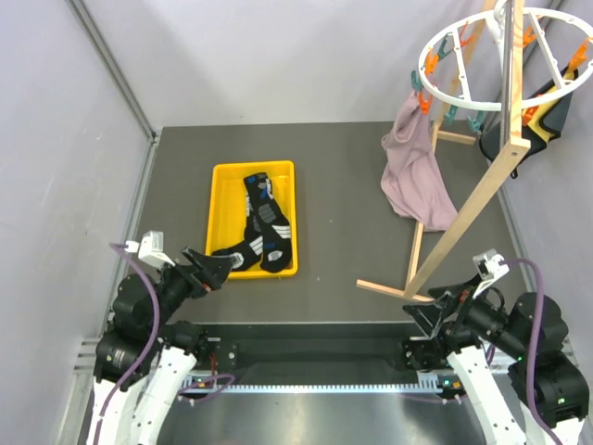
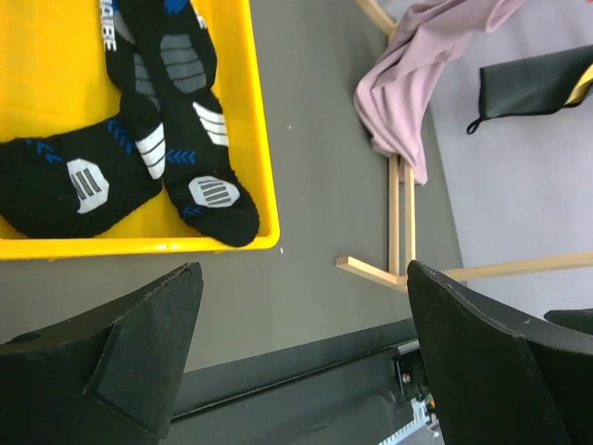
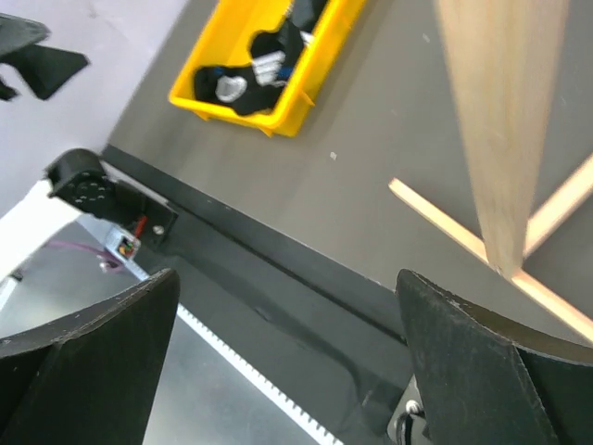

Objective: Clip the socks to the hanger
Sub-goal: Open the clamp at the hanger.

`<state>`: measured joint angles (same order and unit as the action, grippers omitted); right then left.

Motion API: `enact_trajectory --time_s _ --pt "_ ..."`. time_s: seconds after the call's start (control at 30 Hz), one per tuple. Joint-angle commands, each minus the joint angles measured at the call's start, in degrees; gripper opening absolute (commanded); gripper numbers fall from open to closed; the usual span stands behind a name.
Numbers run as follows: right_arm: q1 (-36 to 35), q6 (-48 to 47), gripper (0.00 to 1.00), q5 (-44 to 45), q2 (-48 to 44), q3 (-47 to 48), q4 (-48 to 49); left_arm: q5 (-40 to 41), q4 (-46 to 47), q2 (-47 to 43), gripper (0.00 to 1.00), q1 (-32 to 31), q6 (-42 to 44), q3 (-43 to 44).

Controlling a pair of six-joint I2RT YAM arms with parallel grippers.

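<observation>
The black socks (image 1: 261,228) with grey, white and blue marks lie together in a yellow tray (image 1: 224,176); they also show in the left wrist view (image 2: 157,139) and the right wrist view (image 3: 264,69). The hanger (image 1: 505,57), a white ring with orange and teal clips, stands on a light wooden frame (image 1: 463,218) at the far right. My left gripper (image 1: 211,272) is open and empty, just near the tray's front left corner. My right gripper (image 1: 435,311) is open and empty at the near edge, beside the frame's foot.
A pink-mauve cloth (image 1: 412,167) hangs from the ring and drapes onto the table. A black and yellow bag (image 1: 542,116) hangs at the far right. The frame's base bars (image 1: 394,289) lie on the table. Walls close in left, back and right.
</observation>
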<state>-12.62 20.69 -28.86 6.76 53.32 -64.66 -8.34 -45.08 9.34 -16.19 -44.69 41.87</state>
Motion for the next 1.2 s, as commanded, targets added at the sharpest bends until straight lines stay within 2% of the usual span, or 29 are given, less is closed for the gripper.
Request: enact_trajectory --time_s 0.0,0.17,0.43,0.47,0.53,0.6,0.73,0.83,0.93,0.97,1.07,1.17 --pt "-0.5 -2.0 1.0 5.5 1.5 -1.0 -5.6 -2.0 1.9 4.5 0.95 -0.1 1.4 1.1" --pt "-0.6 -4.2 0.99 9.7 2.1 -0.2 -8.7 -4.7 5.8 8.6 0.94 -0.1 0.2 -0.1" --pt "-0.8 -0.2 1.0 15.7 4.3 3.8 -15.4 -10.8 13.0 16.0 0.89 -0.1 -2.9 -2.3" --pt "-0.8 1.1 1.0 21.2 5.3 6.2 -18.2 -12.0 14.0 16.9 0.88 -0.1 -3.3 -2.6" --pt "-1.0 2.3 1.0 26.4 6.2 8.7 -20.1 -13.5 16.9 17.5 0.87 -0.1 -4.2 -3.2" --pt "-1.6 2.6 1.0 27.2 6.6 10.7 -20.2 -14.5 18.9 18.3 0.86 -0.1 -4.7 -3.5" --pt "-4.2 10.1 1.0 32.1 8.8 11.5 -20.1 -15.3 21.1 19.5 0.86 -0.1 -4.6 -5.0" --pt "-8.1 16.5 1.0 40.4 11.9 11.8 -19.7 -16.6 22.0 21.0 0.85 -0.1 -3.9 -5.1" --pt "-12.8 20.6 1.0 52.2 16.3 15.5 -19.2 -17.5 22.8 22.2 0.84 -0.2 -3.6 -5.1" --pt "-15.4 21.6 1.0 59.4 18.6 18.0 -19.3 -18.3 23.5 22.8 0.84 -0.2 -3.5 -5.1" --pt "-19.9 25.0 1.0 67.6 22.2 24.3 -19.4 -19.6 24.2 23.9 0.82 -0.2 -3.1 -5.1" --pt "-28.0 27.6 1.0 75.8 28.4 30.1 -19.8 -20.5 24.2 24.8 0.82 -0.3 -2.2 -5.1"
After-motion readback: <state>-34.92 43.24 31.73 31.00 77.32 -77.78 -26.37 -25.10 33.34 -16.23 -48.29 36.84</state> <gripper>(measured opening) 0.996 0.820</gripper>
